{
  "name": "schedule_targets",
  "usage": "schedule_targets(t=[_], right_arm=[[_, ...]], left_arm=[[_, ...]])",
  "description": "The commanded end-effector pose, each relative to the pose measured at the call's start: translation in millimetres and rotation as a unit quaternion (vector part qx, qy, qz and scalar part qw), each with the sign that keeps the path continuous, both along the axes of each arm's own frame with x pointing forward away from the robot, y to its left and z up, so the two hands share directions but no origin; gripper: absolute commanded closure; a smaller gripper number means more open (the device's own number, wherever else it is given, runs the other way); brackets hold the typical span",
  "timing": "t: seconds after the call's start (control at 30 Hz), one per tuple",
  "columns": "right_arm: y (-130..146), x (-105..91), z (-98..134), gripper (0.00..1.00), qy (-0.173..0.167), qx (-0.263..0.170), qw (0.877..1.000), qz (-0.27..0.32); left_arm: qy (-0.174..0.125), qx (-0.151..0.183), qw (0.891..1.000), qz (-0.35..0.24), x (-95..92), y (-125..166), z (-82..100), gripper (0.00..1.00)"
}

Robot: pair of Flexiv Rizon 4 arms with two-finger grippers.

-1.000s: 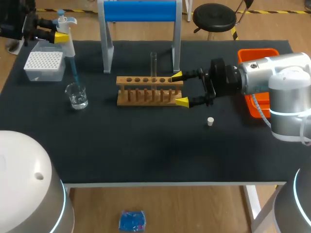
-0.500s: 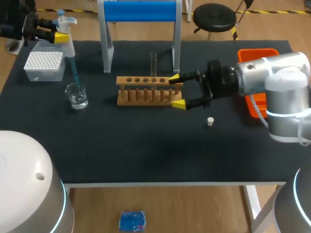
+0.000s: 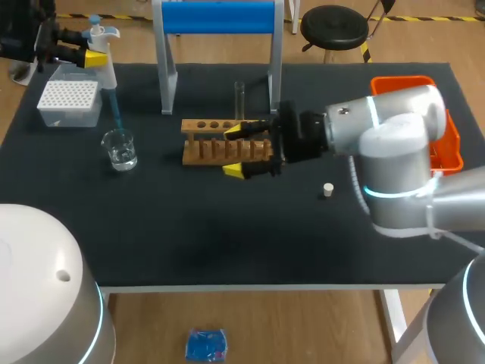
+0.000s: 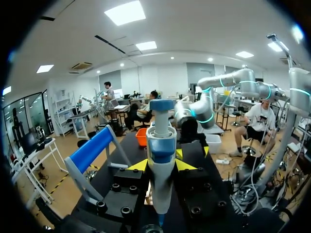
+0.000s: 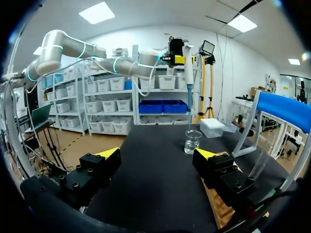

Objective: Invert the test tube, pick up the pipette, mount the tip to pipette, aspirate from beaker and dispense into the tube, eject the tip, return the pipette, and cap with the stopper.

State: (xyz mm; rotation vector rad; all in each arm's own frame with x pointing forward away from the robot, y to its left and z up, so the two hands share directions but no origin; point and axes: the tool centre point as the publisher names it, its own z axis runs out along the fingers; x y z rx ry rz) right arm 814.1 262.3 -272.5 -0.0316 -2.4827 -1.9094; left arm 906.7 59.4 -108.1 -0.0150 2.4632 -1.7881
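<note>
left pincer (image 3: 95,57) (image 4: 161,165): gripping the pipette from both sides at the far left corner of the worktop, yellow tips pressing on its body
pipette (image 3: 106,67) (image 5: 188,58): hanging upright in left pincer, its blue tip (image 3: 116,110) mounted and pointing down at the beaker mouth; cannot tell if it is dipping into the liquid
tip box (image 3: 70,102): sitting under and just beside the pipette, near the left edge
beaker (image 3: 120,149) (image 5: 193,141): standing in front of the tip box, clear liquid sitting in it
blue stand (image 3: 220,19): standing at the far edge, behind the rack
rack (image 3: 216,145): wooden, lying mid-worktop, row of holes facing up
test tube (image 3: 239,102) (image 5: 257,167): standing upright in a hole toward the rack's right end, mouth up, not capped
right pincer (image 3: 235,150) (image 5: 155,158): gaping wide, holding nothing, hovering at the rack's right half; one yellow tip showing over the rack's top by the tube, the other in front of the rack
stopper (image 3: 328,189): small and white, lying loose on the worktop, right of the rack, under the right arm
orange bin (image 3: 447,140): sitting at the right edge, partly hiding behind the right arm
worktop (image 3: 227,235): black mat covering it
</note>
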Motion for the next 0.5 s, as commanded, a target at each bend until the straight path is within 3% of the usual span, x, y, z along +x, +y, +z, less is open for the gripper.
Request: schedule_targets(t=[0.03, 0.5], right_arm=[[37, -1.4, -8, 0.0, -0.003, -0.009, 1.0, -0.028], [78, 5.6, -23, 0.0, 0.006, -0.033, 0.997, -0.069]], left_arm=[[-0.001, -0.001, 1.0, 0.001, -0.6, -1, -0.3, 1.0], [-0.001, -0.001, 1.0, 0.001, -0.6, -1, -0.3, 1.0]])
